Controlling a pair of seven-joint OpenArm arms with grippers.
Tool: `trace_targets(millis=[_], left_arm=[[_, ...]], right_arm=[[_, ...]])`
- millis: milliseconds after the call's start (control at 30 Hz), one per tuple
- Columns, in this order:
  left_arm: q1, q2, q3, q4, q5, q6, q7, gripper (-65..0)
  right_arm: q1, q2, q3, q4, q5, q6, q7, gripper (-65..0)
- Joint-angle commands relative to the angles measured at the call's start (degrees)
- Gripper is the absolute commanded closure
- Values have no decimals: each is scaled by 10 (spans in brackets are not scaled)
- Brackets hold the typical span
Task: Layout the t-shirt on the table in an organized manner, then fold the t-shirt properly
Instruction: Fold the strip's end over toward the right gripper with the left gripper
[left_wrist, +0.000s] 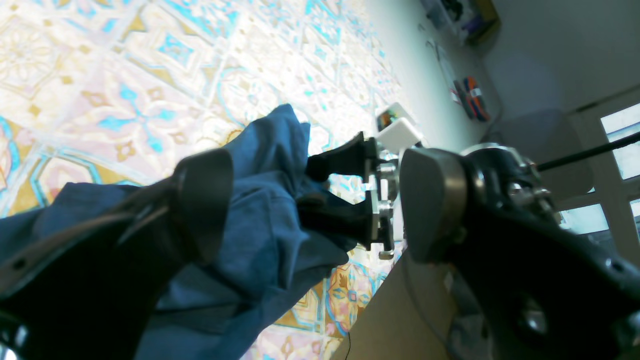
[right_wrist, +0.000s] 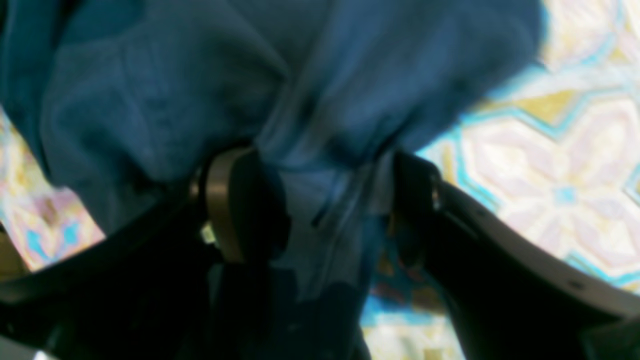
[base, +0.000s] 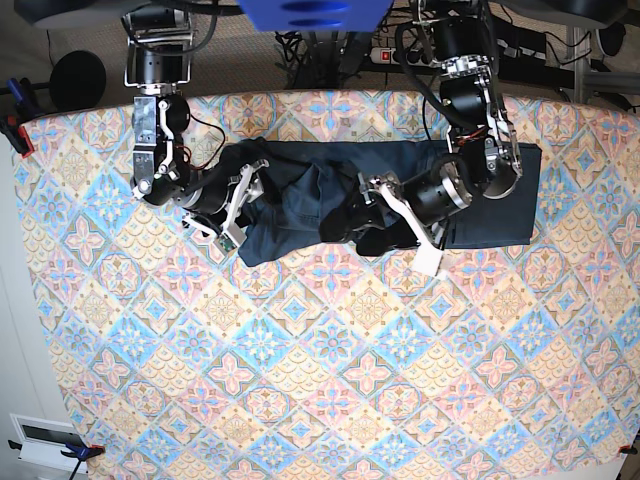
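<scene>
The dark navy t-shirt (base: 480, 190) lies rumpled along the far edge of the table (base: 330, 380), flat on its right part and bunched in the middle. My left gripper (base: 352, 232) is high over the bunched middle. In the left wrist view it (left_wrist: 315, 205) stands wide open, with the cloth (left_wrist: 260, 235) well below its fingers (left_wrist: 200, 200). My right gripper (base: 245, 205) is at the shirt's left end. Close up, its (right_wrist: 327, 215) fingers stand part-way apart around a fold of the shirt (right_wrist: 150, 90). The view is blurred, and I see no firm pinch.
Cables and a power strip (base: 385, 55) run behind the table's far edge. Clamps (base: 20, 135) hold the patterned cloth at its left corner. A white box (base: 40, 440) sits off the near left corner. The table edge (left_wrist: 380, 295) drops to the floor beside my left gripper.
</scene>
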Motion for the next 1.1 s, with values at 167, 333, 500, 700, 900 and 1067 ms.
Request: trace_targets(millis=[167, 333, 500, 700, 900, 1067], left_arm=[[-10, -42, -38, 9, -15, -3, -11, -515], [-10, -71, -66, 9, -16, -3, -12, -515], [-8, -97, -99, 7, -16, -4, -12, -515], [-8, -109, -117, 7, -16, -4, -12, -515], [-8, -124, -117, 7, -16, -4, -13, -515], [-8, -124, -117, 7, -16, -4, -13, -515]], right_arm=[[6, 4, 51, 5, 47, 2, -30, -396], [28, 6, 61, -11, 121, 2, -48, -395], [28, 6, 62, -15, 127, 2, -57, -394], [26, 4, 60, -15, 128, 2, -62, -394], [25, 3, 46, -34, 128, 2, -63, -394], [25, -3, 45, -77, 126, 2, -61, -394]])
